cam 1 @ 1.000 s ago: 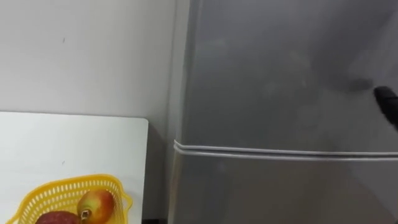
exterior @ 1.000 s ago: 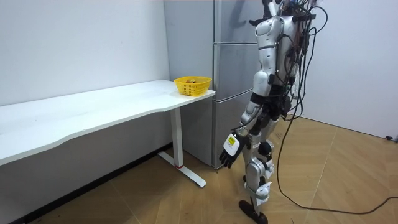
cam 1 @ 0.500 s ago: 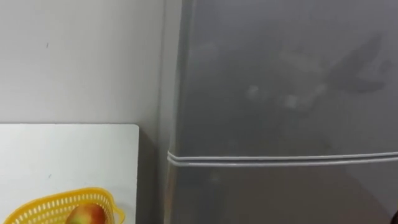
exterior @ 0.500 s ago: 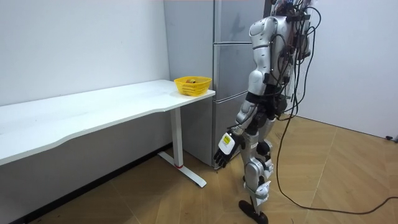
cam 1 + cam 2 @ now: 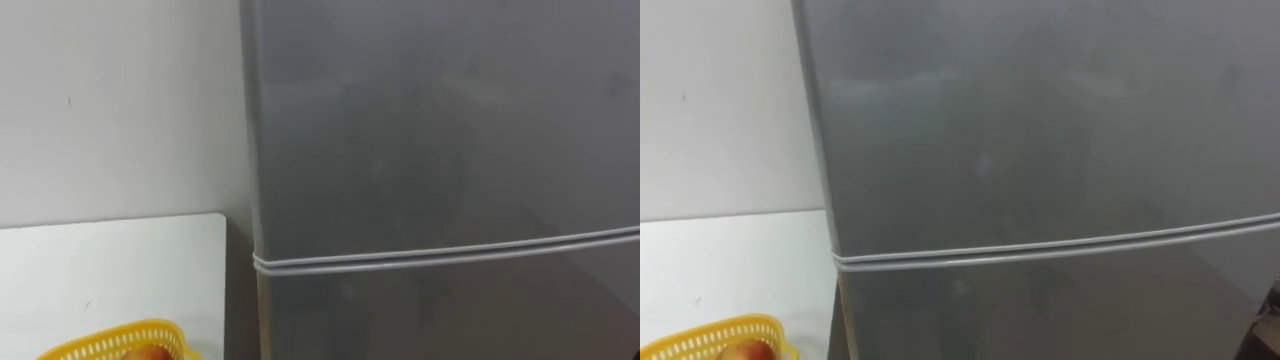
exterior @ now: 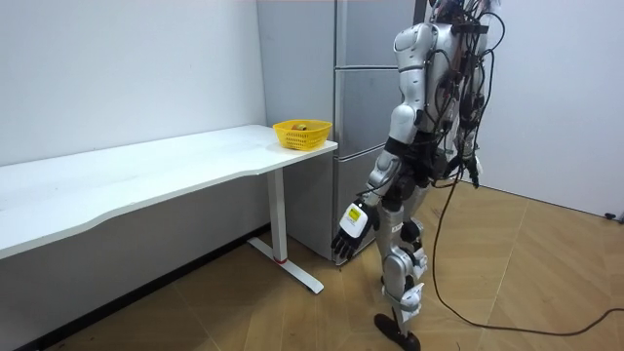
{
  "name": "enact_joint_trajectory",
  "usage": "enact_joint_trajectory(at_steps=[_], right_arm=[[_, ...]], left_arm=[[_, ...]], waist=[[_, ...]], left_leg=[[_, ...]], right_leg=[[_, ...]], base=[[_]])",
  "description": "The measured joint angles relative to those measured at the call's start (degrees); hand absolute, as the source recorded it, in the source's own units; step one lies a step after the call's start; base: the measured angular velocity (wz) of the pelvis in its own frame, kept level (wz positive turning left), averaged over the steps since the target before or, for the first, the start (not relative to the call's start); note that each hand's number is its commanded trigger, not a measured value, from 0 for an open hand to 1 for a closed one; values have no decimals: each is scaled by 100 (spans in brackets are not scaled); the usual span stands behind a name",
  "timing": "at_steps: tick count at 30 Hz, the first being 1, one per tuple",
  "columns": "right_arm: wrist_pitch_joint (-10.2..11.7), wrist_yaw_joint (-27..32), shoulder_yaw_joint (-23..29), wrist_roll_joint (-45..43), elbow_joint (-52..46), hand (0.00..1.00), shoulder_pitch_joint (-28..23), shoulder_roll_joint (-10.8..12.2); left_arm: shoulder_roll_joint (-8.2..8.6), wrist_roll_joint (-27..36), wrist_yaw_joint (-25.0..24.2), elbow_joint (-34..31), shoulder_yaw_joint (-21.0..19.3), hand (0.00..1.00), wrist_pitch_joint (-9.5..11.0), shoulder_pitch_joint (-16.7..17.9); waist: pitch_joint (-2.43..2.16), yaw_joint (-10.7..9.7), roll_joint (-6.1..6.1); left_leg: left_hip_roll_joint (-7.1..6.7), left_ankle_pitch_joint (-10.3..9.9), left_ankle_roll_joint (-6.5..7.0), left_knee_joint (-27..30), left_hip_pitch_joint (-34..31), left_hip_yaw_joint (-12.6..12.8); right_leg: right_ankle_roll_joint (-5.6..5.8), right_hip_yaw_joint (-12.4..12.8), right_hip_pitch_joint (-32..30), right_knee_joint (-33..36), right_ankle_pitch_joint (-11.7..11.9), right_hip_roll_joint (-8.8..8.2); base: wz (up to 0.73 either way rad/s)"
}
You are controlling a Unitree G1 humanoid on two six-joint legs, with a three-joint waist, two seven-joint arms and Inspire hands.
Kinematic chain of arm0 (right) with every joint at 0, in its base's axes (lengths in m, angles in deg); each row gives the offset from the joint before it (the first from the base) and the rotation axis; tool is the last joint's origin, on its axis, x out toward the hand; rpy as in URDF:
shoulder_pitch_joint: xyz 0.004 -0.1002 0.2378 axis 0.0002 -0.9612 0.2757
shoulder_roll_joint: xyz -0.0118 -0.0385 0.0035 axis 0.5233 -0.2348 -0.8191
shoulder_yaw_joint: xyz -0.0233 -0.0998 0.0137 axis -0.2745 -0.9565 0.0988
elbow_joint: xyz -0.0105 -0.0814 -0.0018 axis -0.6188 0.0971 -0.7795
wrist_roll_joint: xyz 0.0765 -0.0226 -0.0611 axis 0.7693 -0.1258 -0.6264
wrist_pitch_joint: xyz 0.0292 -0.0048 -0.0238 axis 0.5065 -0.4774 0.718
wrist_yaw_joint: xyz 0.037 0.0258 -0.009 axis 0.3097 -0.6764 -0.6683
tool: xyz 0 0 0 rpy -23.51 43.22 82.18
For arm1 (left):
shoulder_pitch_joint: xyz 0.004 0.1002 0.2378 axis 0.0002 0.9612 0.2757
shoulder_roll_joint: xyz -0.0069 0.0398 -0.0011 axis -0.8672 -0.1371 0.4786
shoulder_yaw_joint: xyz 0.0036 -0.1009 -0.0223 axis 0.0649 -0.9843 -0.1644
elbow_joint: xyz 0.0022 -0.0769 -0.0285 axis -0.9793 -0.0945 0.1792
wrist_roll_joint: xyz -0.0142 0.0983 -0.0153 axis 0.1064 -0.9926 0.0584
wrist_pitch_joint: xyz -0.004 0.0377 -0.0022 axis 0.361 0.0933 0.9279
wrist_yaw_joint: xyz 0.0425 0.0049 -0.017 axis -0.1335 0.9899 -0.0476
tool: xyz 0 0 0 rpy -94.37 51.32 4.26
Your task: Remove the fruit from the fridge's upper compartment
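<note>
Directly before the fridge (image 6: 363, 107) stands the robot, facing its grey front. Its upper door (image 5: 430, 130) is closed, and so is the lower door (image 5: 450, 315) under it, with a pale seam (image 5: 420, 257) running between the two. What the fridge holds is hidden behind them. To the fridge's left, just beside it, a white counter (image 5: 110, 270) ends against the wall (image 5: 110, 100). Near that end sits a yellow basket (image 5: 140, 330) with a reddish fruit (image 5: 740, 351) in it. The robot's left hand (image 6: 349, 222) hangs low beside its leg, in front of the fridge's lower door, its fingers (image 6: 340, 246) loose and pointing at the floor, holding nothing
</note>
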Motion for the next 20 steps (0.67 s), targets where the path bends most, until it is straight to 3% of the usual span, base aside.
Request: enact_joint_trajectory(at_steps=[4,10,20], right_arm=[[-321,-738,-211,-362,390,0,52,51],[-540,-1313,-381,-1189,588,0,323,65],[-568,-1822,-992,-1791,568,0,774,88]], left_arm=[[0,-61,-4,9,-26,0,-71,-37],[2,-57,-20,49,-98,0,-244,-91],[8,-57,-23,56,41,0,-403,-112]], waist=[[5,140,3],[12,264,16],[6,311,52]], left_leg=[[-4,-16,14,-4,47,-35],[0,-17,19,-3,47,-129],[16,-26,32,-15,44,-201]], right_leg=[[-22,-41,70,-12,14,-7],[-15,-142,165,-132,50,0],[6,-227,281,-306,93,12]], base=[[4],[6],[6]])
